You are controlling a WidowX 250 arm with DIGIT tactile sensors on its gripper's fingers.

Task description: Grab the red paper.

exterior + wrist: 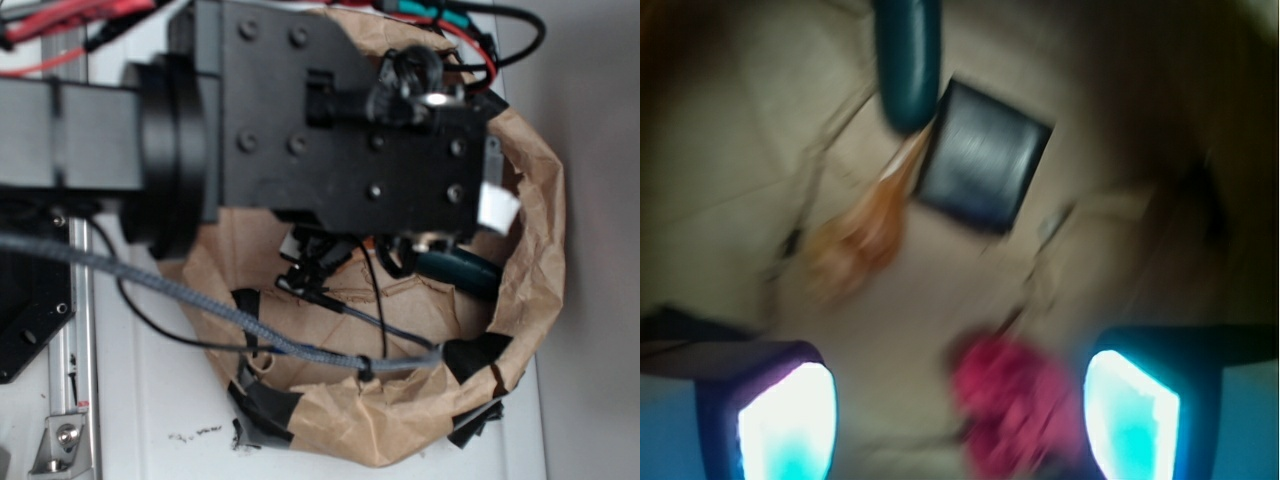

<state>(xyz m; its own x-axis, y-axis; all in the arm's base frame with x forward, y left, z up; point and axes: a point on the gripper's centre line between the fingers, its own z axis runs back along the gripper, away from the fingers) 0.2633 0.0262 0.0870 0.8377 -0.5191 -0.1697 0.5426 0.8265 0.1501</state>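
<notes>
Item: red paper (pixel 1012 405), a ruffled wad on the brown paper floor (pixel 940 290) of the taped paper basin (pixel 530 270). Your gripper (pixel 960 410) stands with jaws apart, holding nothing; the wad lies between the fingertips (pixel 790 425), nearer the right-of-frame one. Black square pad (pixel 985 155), orange piece (pixel 855 235) and teal handle (pixel 908 55) lie farther off. Room looks tight; the wrist view is blurred.
</notes>
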